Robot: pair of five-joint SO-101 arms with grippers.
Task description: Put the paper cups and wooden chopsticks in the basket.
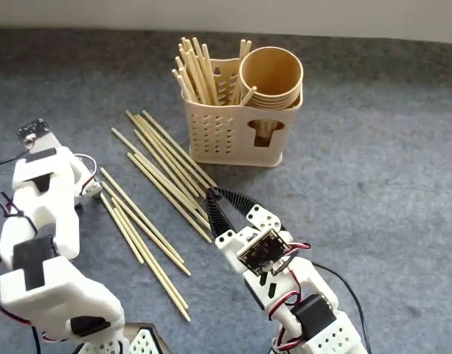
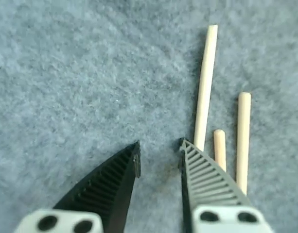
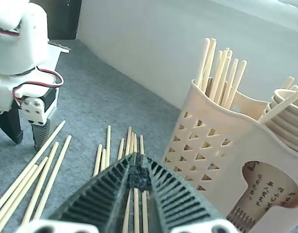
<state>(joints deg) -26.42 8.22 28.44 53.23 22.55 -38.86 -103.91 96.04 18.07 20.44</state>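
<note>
Tabletop: grey carpet under your two arms.
Basket: upright at the far side.
Cups: stacked inside the basket.
Chopsticks: some stand in the basket, many lie loose before it.
Right pincer: clenched, tips over loose chopsticks near the basket.
Left pincer: released, beside chopstick ends.

Unreadable print on paper cups

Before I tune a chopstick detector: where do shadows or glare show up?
High view: soft, even light; the loose chopsticks cast only thin shadows on the grey mat. Left wrist view: the mat darkens slightly between the fingers of the left gripper. Right wrist view: the pale wall behind the basket is bright, with no hard glare.
</note>
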